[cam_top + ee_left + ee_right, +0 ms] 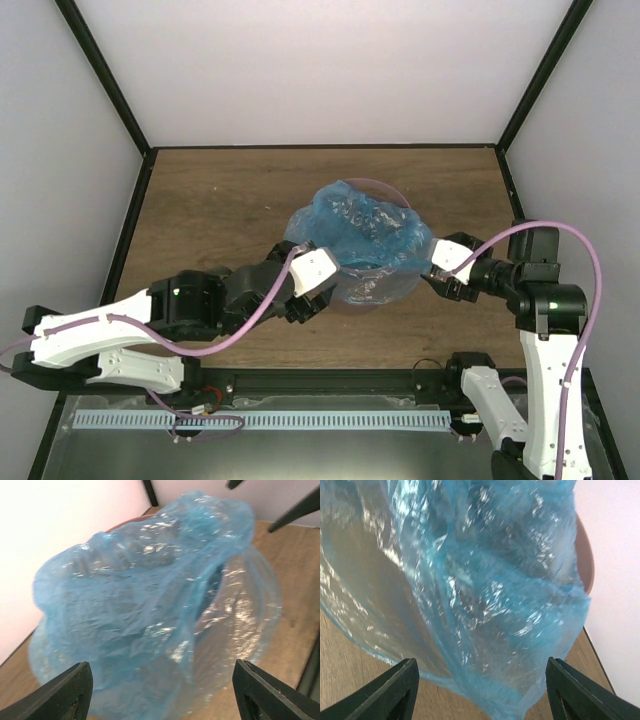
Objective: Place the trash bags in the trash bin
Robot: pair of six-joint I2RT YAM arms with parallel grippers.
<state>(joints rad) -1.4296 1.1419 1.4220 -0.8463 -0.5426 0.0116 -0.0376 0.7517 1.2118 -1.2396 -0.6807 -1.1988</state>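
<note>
The light-blue trash bag [362, 238] lies crumpled over the trash bin, bunched on top and draped down its sides. It fills the left wrist view [145, 605] and the right wrist view [485, 590]. Only slivers of the mauve-brown bin rim show [385, 186] [127, 524] [585, 555]. My left gripper [308, 300] is open at the bag's near left side [162, 695], and I cannot tell whether it touches. My right gripper [441, 272] is open at the bag's right side [482, 690], its fingers apart on either side of the hanging plastic.
The wooden table [220, 210] is walled by white panels with black frame posts [105, 80] [535, 80]. A black rail [330, 380] runs along the near edge between the arm bases.
</note>
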